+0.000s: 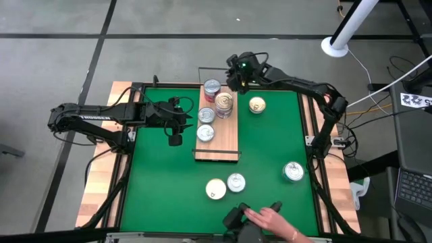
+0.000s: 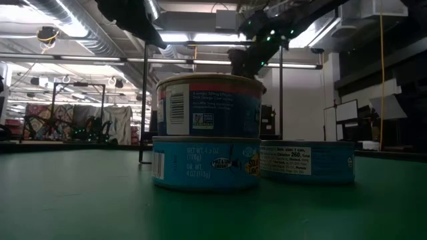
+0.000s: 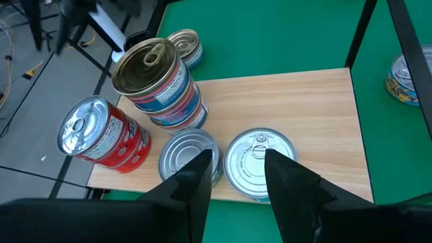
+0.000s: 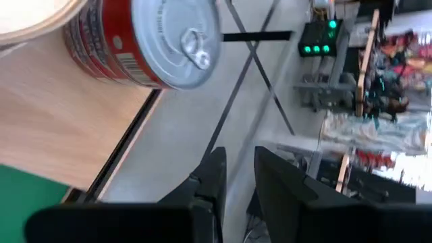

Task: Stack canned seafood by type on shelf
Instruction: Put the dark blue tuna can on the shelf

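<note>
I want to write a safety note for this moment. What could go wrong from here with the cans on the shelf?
1. The tall stack of cans stands close to the red can. The right gripper, jaws slightly apart and empty, hangs nearby, so a bump might topple the stack.
2. The red can stands near the shelf's corner and could fall off.
3. A person's hand is at the table's near edge, possibly within the arms' reach.

We see one tin [image 2: 210, 107] on top of a blue tin [image 2: 205, 163]. Another blue tin [image 2: 307, 161] sits just beside them.
</note>
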Controlling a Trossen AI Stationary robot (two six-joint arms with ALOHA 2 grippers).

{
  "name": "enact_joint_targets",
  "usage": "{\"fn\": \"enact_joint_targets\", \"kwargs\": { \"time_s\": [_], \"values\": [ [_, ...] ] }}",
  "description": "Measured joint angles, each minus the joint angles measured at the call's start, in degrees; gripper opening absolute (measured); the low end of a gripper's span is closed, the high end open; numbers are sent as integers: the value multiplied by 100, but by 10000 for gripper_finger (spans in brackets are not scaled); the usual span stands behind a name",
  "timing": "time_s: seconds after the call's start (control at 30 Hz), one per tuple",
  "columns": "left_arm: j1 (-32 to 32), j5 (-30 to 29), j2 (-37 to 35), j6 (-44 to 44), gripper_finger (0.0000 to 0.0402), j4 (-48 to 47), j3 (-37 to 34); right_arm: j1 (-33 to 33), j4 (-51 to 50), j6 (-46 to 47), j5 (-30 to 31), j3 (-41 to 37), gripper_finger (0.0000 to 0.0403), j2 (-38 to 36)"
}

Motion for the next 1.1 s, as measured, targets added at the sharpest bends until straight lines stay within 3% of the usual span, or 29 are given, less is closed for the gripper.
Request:
{"fn": "enact_joint_targets", "kwargs": {
  "time_s": [0.13,0.27,0.43,0.57,0.77,0.9,1.1],
  "values": [
    [0,1,0,-1,131,0,0,0,-357,390,158,0,76,-424],
    [0,1,0,0,131,1,0,0,-916,970,774,2,76,-851],
    [0,1,0,-1,131,0,0,-9,-1904,2040,1622,2,76,-1242],
    [0,1,0,-1,131,0,0,-9,-2879,2967,1852,4,76,-1366],
    [0,1,0,27,131,0,0,-9,-4117,3643,1427,2,76,-1366],
    [0,1,0,40,131,-1,0,-9,-4569,4303,604,2,76,-1364],
    [0,1,0,42,131,-2,0,-13,-4768,4504,-506,-218,76,-1361]
  ]
}}
